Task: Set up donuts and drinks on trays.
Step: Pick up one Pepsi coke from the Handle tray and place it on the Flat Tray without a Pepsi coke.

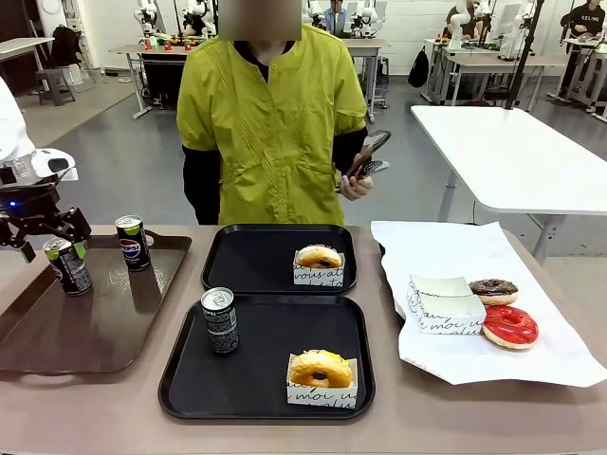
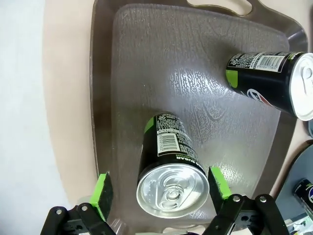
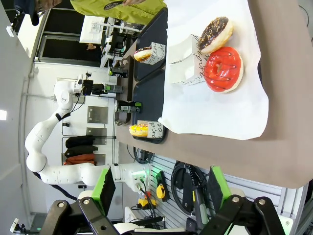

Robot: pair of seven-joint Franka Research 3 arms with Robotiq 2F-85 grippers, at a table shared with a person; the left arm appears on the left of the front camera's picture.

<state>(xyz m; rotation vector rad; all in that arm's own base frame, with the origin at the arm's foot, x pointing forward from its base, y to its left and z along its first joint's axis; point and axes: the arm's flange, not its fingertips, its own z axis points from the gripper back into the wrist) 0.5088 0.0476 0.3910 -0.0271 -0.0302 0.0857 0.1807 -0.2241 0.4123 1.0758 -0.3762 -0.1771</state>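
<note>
Black cans (image 1: 220, 320): 3, upright, long axis vertical | donuts (image 1: 321, 368): 4 | black trays (image 1: 275, 351): 2 | left hand (image 2: 160, 181) released, astride one can (image 2: 168, 147) | right hand (image 3: 161, 178) released

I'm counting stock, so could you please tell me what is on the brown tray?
Two upright dark cans, with the open left claw poised over one. The tray has its far left corner hidden behind the claw.

The second can (image 2: 271, 81) runs off the left wrist view's right edge (lid partly lost).
</note>
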